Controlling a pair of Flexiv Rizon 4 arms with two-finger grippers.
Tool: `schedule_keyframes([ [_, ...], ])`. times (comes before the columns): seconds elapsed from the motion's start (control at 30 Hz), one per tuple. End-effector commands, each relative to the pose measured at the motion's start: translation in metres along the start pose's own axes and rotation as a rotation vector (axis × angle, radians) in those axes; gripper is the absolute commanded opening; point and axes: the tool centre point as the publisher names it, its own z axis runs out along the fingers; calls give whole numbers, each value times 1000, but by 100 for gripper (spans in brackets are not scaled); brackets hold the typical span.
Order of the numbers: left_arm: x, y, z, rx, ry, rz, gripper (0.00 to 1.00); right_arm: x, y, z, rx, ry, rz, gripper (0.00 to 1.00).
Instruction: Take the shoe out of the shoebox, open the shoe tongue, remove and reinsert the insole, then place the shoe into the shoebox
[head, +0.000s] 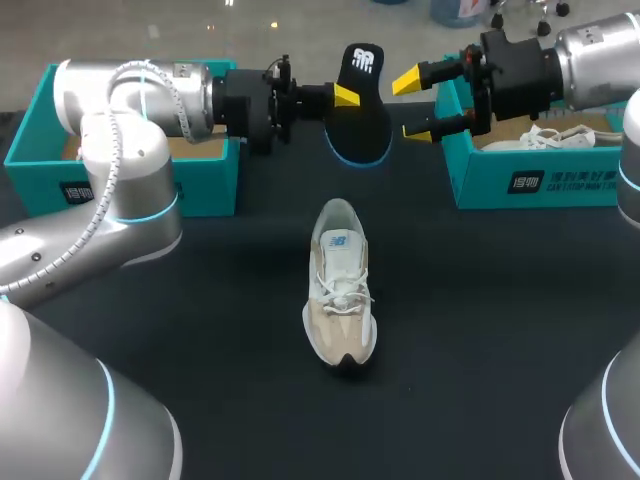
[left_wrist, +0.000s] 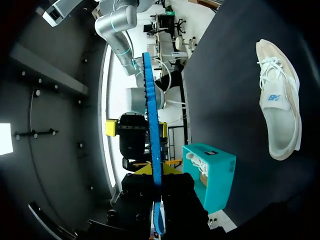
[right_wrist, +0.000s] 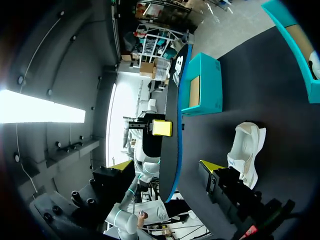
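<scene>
A black insole (head: 360, 112) with a blue rim is held up above the table's far middle, with my left gripper (head: 345, 97) shut on it. In the left wrist view the insole (left_wrist: 151, 125) shows edge-on, rising out of that gripper (left_wrist: 157, 167). My right gripper (head: 412, 104) stands open just right of the insole, yellow tips apart. In the right wrist view the insole (right_wrist: 172, 135) stands between its spread fingers (right_wrist: 167, 167), with a gap on each side. The beige and white shoe (head: 340, 290) lies flat on the black table, toe towards me.
One teal shoebox (head: 150, 185) sits at the back left under my left arm. A second teal box (head: 545, 180) at the back right holds another white shoe (head: 560, 137). Black table (head: 480, 330) surrounds the shoe.
</scene>
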Motion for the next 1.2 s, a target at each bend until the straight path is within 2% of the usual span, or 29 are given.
schedule_keyframes([
  [0.03,3,-2,10,0,-16,13,0,-3,8,14,19,1,5,56],
  [0.1,3,-2,13,-2,-28,20,0,-4,8,19,28,0,8,49],
  [0.43,-2,-3,20,-20,-76,46,0,-5,7,30,34,5,26,45],
  [0.7,-3,-1,21,-34,-95,51,0,-5,7,32,32,10,32,38],
  [0.9,-4,0,20,-34,-96,50,0,-6,7,34,31,13,39,11],
  [1.07,-4,1,17,-36,-96,51,0,-7,8,35,32,13,41,13],
  [1.1,-4,1,17,-37,-96,52,0,-7,8,35,32,13,42,9],
  [1.13,-4,0,16,-36,-97,52,0,-7,8,35,32,13,42,0],
  [1.2,-5,0,16,-33,-100,51,0,-8,8,36,33,13,44,0],
])
